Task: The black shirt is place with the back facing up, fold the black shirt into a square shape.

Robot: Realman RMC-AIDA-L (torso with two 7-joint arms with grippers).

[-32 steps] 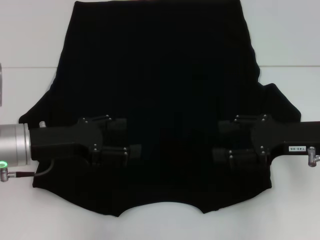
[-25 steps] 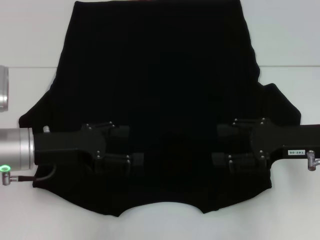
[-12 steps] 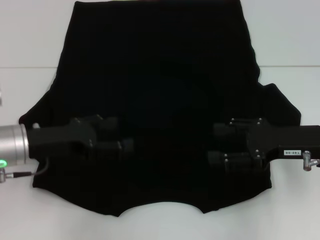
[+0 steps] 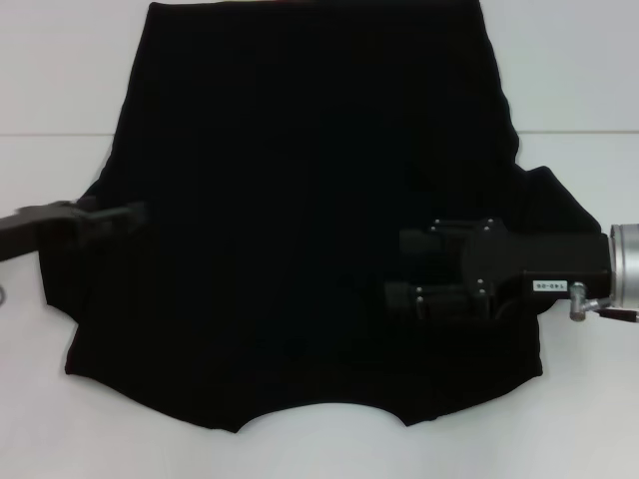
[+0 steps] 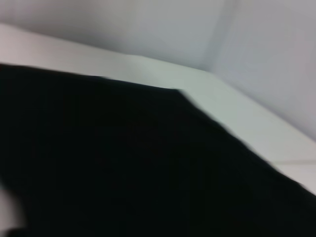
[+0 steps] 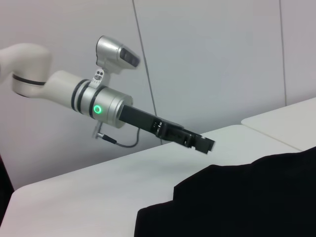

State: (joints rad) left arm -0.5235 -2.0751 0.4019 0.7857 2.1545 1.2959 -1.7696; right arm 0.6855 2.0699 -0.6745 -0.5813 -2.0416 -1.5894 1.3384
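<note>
The black shirt [image 4: 310,180] lies spread flat on the white table [image 4: 60,90], plain side up, with its collar edge nearest me. My left gripper [image 4: 135,214] sits at the shirt's left sleeve edge, and the right wrist view shows it raised [image 6: 202,143] above the table beside the shirt [image 6: 247,197]. My right gripper [image 4: 397,267] hovers over the shirt's lower right part, open, with nothing visibly between its fingers. In the left wrist view only the shirt [image 5: 123,163], the table and the wall show.
The white table [image 6: 98,187] surrounds the shirt on all sides, and a seam [image 4: 579,132] crosses it. Pale wall panels [image 6: 207,59] stand behind the table.
My left arm has pulled back to the left and lowered, from over the shirt's lower left to the sleeve edge. The right gripper has slid further left over the shirt.
</note>
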